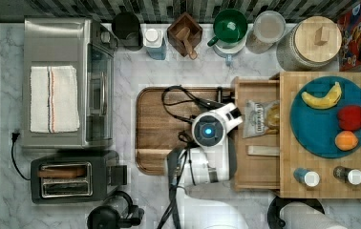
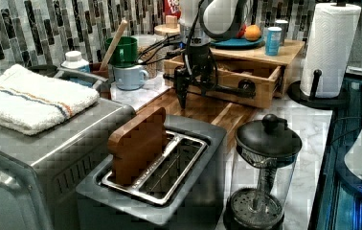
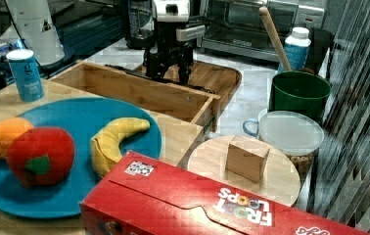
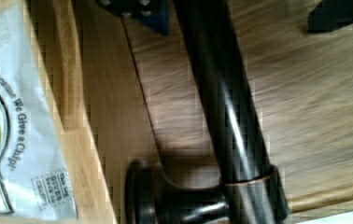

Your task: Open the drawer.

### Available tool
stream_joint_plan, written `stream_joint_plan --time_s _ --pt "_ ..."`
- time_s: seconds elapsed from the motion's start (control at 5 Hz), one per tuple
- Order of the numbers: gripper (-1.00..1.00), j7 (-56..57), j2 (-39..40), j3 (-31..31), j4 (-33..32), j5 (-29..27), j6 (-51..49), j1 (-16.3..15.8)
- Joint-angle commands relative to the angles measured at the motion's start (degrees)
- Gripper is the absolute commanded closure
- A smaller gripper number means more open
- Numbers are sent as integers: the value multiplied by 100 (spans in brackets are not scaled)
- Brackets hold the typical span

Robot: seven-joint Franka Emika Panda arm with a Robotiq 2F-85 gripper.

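under the butcher-block top (image 1: 327, 187) the drawer (image 1: 257, 177) stands pulled out, holding one chip bag (image 1: 260, 119) and one wooden stick (image 1: 263, 150). above, one blue plate (image 1: 318, 134) carries three fruits. gripper (image 3: 170, 66) straddles the black bar handle (image 4: 226, 112); it is open, not clamping.

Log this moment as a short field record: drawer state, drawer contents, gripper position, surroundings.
drawer state: the drawer is pulled partly out from under the butcher-block top, toward the cutting board
drawer contents: a chip bag and a pale flat stick
gripper position: the gripper is at the black bar handle on the drawer front; fingers open
surroundings: blue plate with banana, toaster, paper towel roll
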State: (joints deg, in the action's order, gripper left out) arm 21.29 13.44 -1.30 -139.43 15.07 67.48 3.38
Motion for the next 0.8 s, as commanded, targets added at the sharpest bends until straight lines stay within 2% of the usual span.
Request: stream_joint_plan --time_s 0.2,0.4,0.8 --pt "-100 205 -475 881 -66 -160 -37 -501" --pt "-100 143 -355 1060 22 -14 86 -250" --pt "-100 187 -287 1044 408 -31 -292 -412"
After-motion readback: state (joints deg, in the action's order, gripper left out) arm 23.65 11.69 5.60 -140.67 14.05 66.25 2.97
